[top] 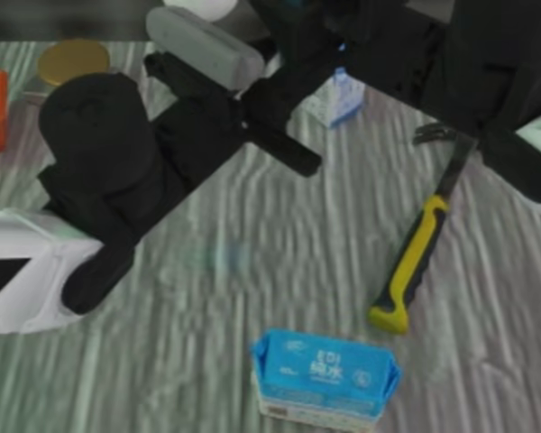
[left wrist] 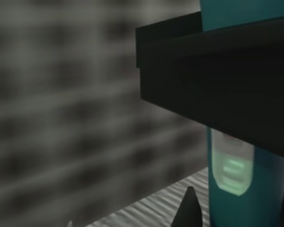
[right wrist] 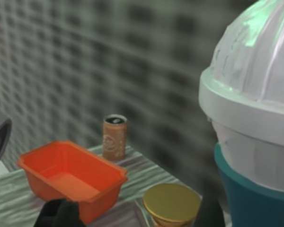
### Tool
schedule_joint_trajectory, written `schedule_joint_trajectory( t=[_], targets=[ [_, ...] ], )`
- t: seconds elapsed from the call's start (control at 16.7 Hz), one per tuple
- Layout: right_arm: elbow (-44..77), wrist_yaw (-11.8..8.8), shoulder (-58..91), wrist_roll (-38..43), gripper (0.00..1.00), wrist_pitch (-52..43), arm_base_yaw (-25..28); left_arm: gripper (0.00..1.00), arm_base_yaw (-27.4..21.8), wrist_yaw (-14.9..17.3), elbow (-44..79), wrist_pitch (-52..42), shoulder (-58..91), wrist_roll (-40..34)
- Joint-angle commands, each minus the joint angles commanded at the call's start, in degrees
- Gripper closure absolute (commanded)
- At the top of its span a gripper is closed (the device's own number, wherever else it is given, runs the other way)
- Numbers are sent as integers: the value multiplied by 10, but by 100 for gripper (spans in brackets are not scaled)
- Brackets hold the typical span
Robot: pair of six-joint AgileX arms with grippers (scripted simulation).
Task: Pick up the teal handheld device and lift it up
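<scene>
Left gripper (left wrist: 227, 113) was pinched on the teal handheld device (left wrist: 236, 189). In the left wrist view a black finger (left wrist: 213, 71) crossed the wand's body just above the white button strip (left wrist: 229, 172), with teal showing on both sides of it. I could see both left fingertips lower down, one on each side of the body, so I judged contact from both sides.

The device hung roughly upright and clear of the table (top: 207, 361). Only a strip of striped cloth showed far below it, with back wall behind. The right wrist view had the round white head (right wrist: 251, 80) filling its near side, teal body under it, with the orange tray (right wrist: 71, 177), the drink can (right wrist: 114, 137) and the gold lid (right wrist: 173, 203) well beyond. In the top view the arms hid the device (I wouldn't place it there). The right arm (top: 496, 81) reached in from the upper right, its gripper up at the device beside the left one.

My read: pick done, lift well along.

To finish cleanly:
- raise straight up, no wrist roll, since the heavy head could swing the slim body in the pinch
- hold squeeze constant; the casing looked smooth, so slip was the main risk
- stay clear of the right arm, as the head was close to its camera

Hammer (top: 415, 253) and blue tissue pack (top: 325, 370) lay untouched, well apart
</scene>
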Motion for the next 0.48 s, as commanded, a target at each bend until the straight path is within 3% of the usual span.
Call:
schedule_joint_trajectory(
  t=[0.3, 0.48],
  targets=[
    [0, 0, 0, 0, 100, 0, 0, 2, 0, 0, 0, 0, 0, 0],
    [0, 0, 0, 0, 100, 0, 0, 0, 0, 0, 0, 0, 0, 0]
  ],
)
